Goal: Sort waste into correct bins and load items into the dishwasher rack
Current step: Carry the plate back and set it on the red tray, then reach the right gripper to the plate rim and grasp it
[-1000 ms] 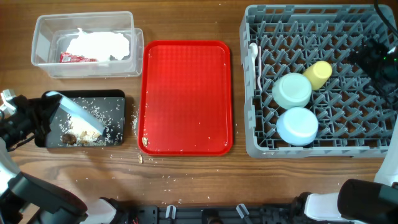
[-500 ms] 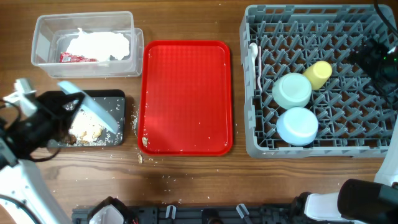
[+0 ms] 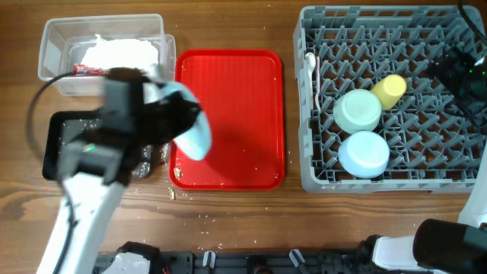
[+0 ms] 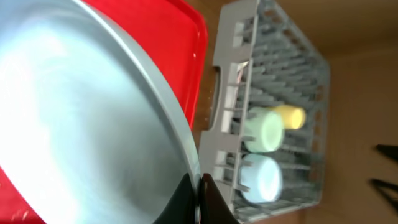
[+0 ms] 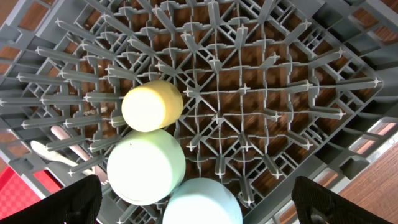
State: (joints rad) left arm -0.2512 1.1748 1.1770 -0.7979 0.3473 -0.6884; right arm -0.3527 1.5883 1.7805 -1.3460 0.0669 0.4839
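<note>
My left gripper (image 3: 173,114) is shut on the rim of the pale blue plate (image 3: 194,133) and holds it tilted above the left edge of the red tray; the left wrist view shows the jaws (image 4: 199,200) pinching the plate (image 4: 81,118). The grey dishwasher rack (image 3: 312,176) holds the upturned mint-green bowl (image 3: 358,110), light blue bowl (image 3: 364,154), yellow cup (image 3: 389,90) and a white spoon (image 3: 312,72). My right gripper (image 5: 199,214) is open and empty above the rack (image 5: 261,93). The clear tub (image 3: 52,46) holds white napkins (image 3: 118,52) and a red wrapper (image 3: 87,70). The black tray (image 3: 52,144) is mostly hidden by my left arm.
The flat red tray (image 3: 236,99) lies between the bins and the rack. Crumbs (image 3: 172,193) are scattered on the wood by its front left corner. The right arm (image 3: 460,72) hangs over the rack's far right side.
My left arm has swung right and up from the black tray with the plate, which is now over the red tray's left edge. The right arm has not moved.
</note>
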